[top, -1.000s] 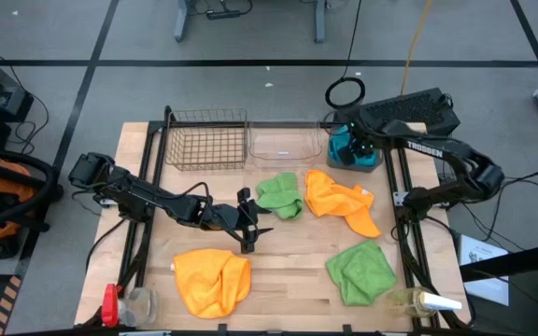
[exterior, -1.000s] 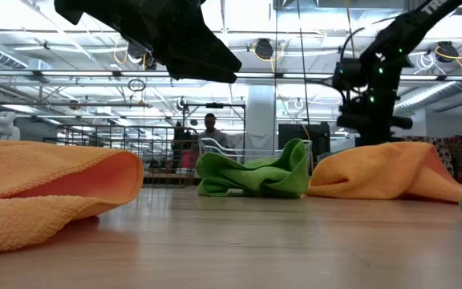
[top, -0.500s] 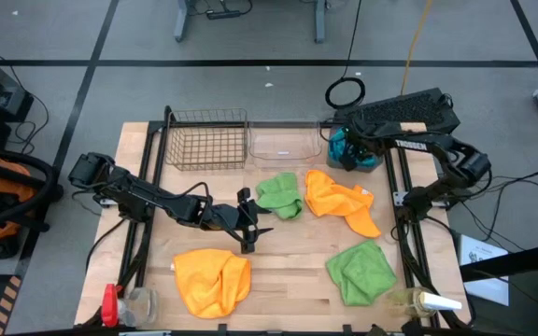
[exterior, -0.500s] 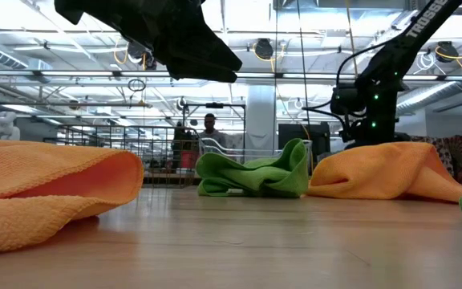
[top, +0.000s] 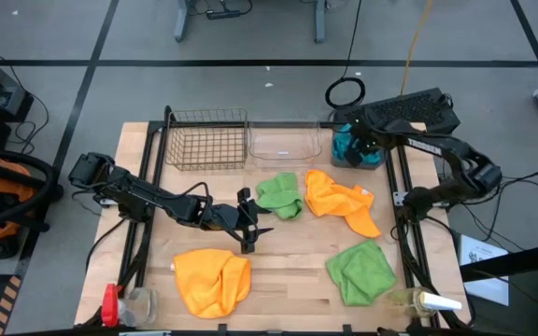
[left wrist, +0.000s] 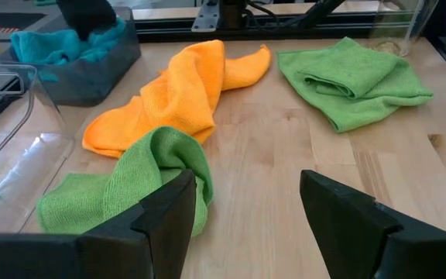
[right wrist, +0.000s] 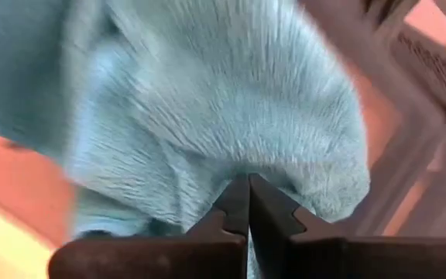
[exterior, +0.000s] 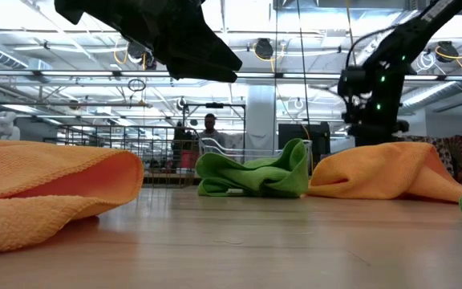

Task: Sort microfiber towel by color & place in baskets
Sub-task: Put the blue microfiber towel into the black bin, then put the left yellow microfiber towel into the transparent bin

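Four towels lie spread on the wooden table: a green towel [top: 281,194] [left wrist: 130,190] at centre, an orange towel [top: 342,203] beside it, another orange towel [top: 211,280] near-left and a second green towel [top: 361,271] near-right. Along the far edge stand the wire-mesh basket [top: 208,140], the clear tub [top: 286,145] and the dark grey tub [top: 355,161] with a teal towel [right wrist: 223,101] in it. My left gripper [top: 255,219] [left wrist: 242,186] hovers open just left of the central green towel. My right gripper [top: 361,145] [right wrist: 242,182] is shut over the grey tub. My right gripper comes from above at the teal towel in the grey tub, and its shut fingertips [right wrist: 235,203] lie right against the cloth's top [right wrist: 242,167]. Whether any cloth is pinched between them, I cannot tell.
A spray bottle [top: 428,301] lies at the near-right corner and a red-capped jar [top: 120,303] at the near-left corner. A dark keyboard [top: 409,110] and a ring [top: 345,92] sit beyond the grey tub. Bare wood shows between the towels [top: 288,252].
My right gripper dipped down toward the grey tub and slightly toward the table's left, then rose back to about where it was a second ago. The left arm and the towels on the table kept still.
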Action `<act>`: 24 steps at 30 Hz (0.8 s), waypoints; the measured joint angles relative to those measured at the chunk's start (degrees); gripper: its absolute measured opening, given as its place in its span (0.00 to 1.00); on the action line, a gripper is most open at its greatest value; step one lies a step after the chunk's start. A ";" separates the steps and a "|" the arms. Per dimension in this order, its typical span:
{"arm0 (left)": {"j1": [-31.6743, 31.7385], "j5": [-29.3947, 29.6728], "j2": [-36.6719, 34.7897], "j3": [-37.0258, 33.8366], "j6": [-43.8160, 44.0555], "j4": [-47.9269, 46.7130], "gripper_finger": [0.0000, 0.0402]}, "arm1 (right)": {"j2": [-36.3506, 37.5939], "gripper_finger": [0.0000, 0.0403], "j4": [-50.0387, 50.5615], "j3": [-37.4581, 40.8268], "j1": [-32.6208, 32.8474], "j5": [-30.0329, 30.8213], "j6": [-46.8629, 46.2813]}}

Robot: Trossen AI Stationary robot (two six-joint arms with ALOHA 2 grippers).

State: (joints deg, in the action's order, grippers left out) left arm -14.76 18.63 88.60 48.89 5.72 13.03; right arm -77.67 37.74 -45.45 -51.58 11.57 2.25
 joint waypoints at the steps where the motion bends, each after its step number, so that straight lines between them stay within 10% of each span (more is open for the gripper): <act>1: 0.00 0.00 0.00 -0.01 0.00 0.01 0.59 | 1.50 0.00 0.35 -0.15 0.53 -0.61 -0.24; 11: 0.04 2.76 0.00 -0.01 0.92 -0.04 0.59 | 17.64 0.00 0.73 -0.52 16.84 -10.22 -16.34; 24: -2.22 5.23 0.00 0.17 13.94 -14.91 0.59 | 17.23 0.00 -9.75 -0.52 53.88 9.58 -25.34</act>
State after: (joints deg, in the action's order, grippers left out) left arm -16.99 23.87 88.60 49.07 19.66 -1.88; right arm -60.45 27.99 -45.98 2.30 21.15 -23.09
